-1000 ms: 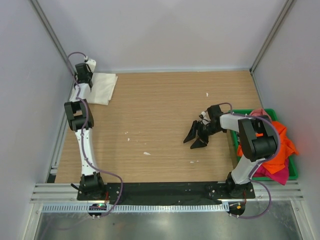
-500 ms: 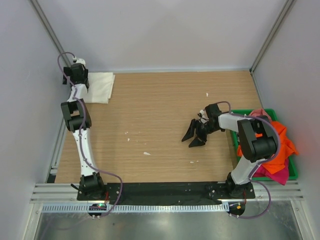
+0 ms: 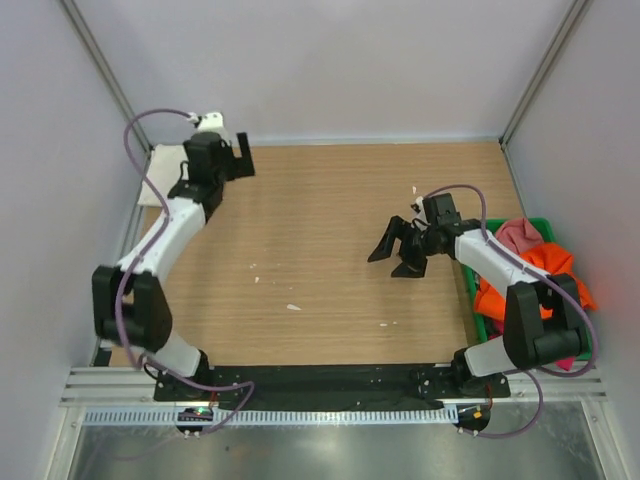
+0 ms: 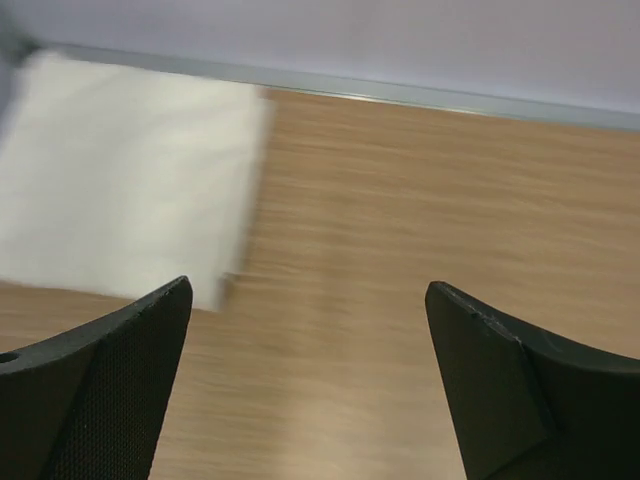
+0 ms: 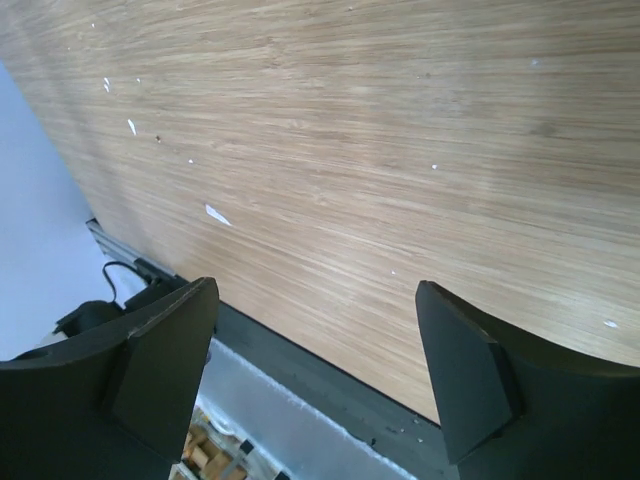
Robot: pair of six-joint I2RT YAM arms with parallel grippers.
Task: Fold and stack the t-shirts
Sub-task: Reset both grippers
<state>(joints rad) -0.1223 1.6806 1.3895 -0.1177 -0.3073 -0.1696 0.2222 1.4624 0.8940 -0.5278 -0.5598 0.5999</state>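
1 white shirt [image 4: 120, 180] is shown folded at the far-left corner of the table [image 3: 320, 200]. An orange shirt [image 3: 555, 268] and a pink shirt [image 3: 520, 237] are seen heaped, unfolded, in the bin [image 3: 545, 221]. The left gripper [image 4: 308, 290] and right gripper [image 5: 315, 290] are held spread wide, empty.

Wooden table [image 3: 320, 220]: folded cream t-shirt [image 4: 120, 170] far-left corner, green bin [image 3: 543, 223] right edge (white specks [image 3: 293, 306] scattered).
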